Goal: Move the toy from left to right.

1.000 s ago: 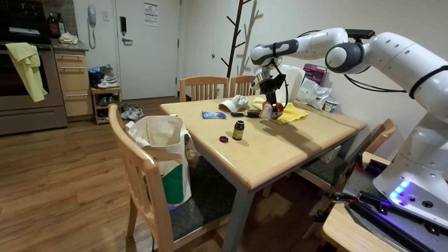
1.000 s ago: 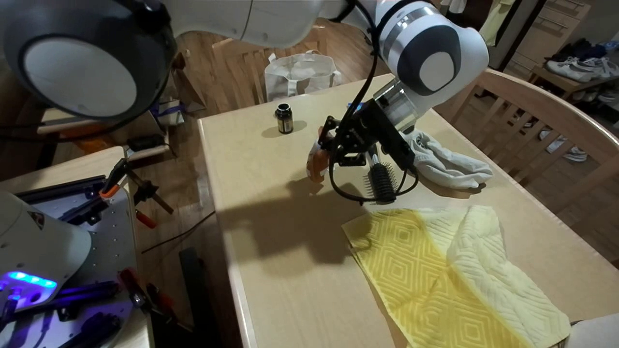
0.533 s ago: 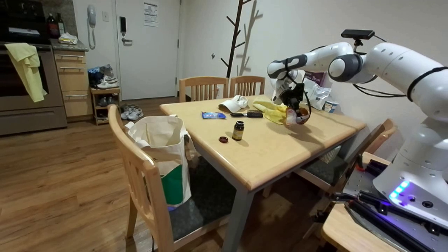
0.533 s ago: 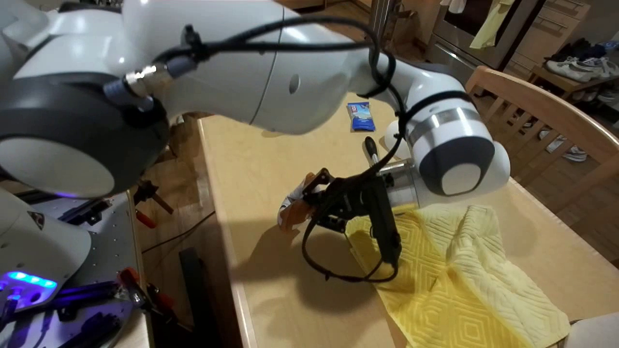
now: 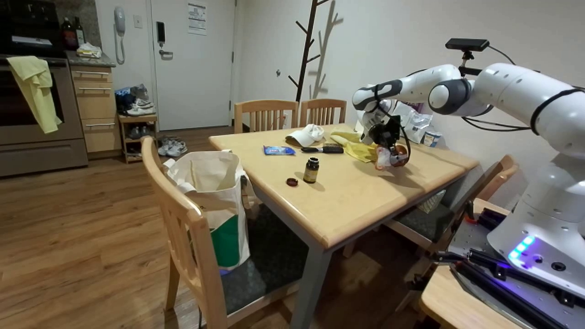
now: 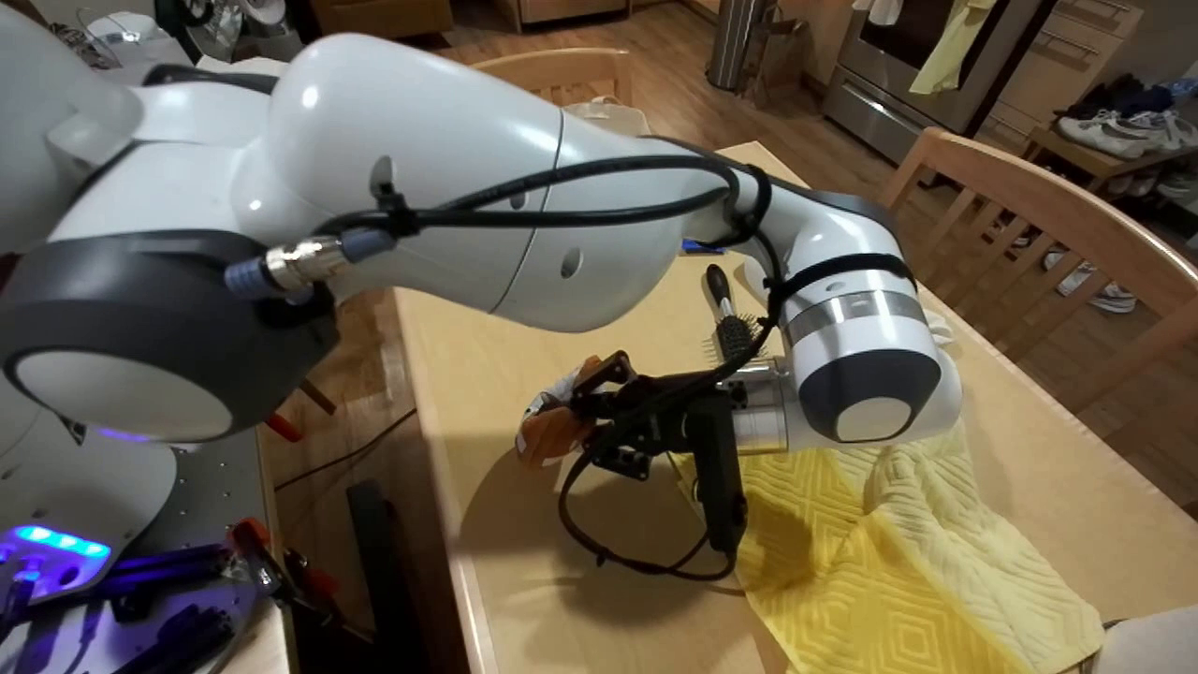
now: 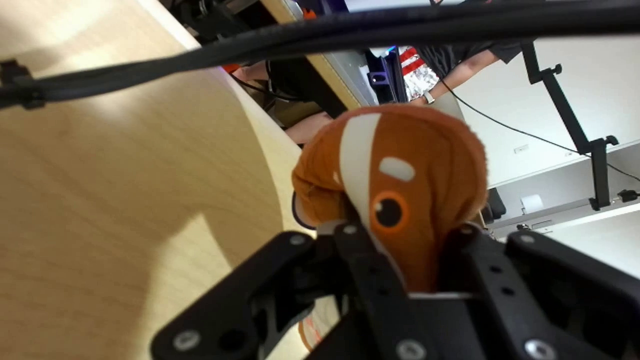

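Note:
The toy [image 7: 420,165] is a rounded orange-brown plush fish with white bands and a black eye. My gripper [image 7: 405,235] is opening on it, one finger on each side of its body. The toy also shows in both exterior views [image 5: 398,156] [image 6: 547,437], held a little above the wooden table [image 5: 338,201], with a shadow under it. The gripper [image 6: 599,402] points nearly level, toward the table edge near the robot base. Part of the toy is hidden between the fingers.
A yellow cloth [image 6: 880,580] lies beside the gripper. A hairbrush [image 5: 322,149], white cap [image 5: 307,135], blue packet [image 5: 279,151], dark bottle [image 5: 311,170] and its lid [image 5: 292,182] are on the table. White bags [image 5: 413,121] stand by the wall.
The gripper has carried the toy away from the hairbrush, past the cloth's near edge and toward the robot-base side of the table. In the last half second it has moved only slightly.

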`<action>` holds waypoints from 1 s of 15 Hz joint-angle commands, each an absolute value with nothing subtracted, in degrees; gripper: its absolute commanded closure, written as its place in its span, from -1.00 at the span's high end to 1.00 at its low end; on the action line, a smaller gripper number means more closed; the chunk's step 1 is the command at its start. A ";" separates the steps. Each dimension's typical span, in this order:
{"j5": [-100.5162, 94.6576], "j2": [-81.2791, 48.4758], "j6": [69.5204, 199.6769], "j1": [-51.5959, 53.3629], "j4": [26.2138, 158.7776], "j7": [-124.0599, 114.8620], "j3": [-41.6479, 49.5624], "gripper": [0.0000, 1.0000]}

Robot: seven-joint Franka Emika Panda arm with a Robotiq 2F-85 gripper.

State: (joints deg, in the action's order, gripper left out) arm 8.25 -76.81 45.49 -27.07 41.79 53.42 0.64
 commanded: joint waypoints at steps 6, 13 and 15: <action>13.58 -71.70 59.44 -26.64 41.60 47.27 0.14 0.87; 15.40 -69.06 69.69 -25.40 43.26 40.89 0.63 1.00; 15.49 -68.26 72.15 -25.08 43.94 39.89 0.43 1.00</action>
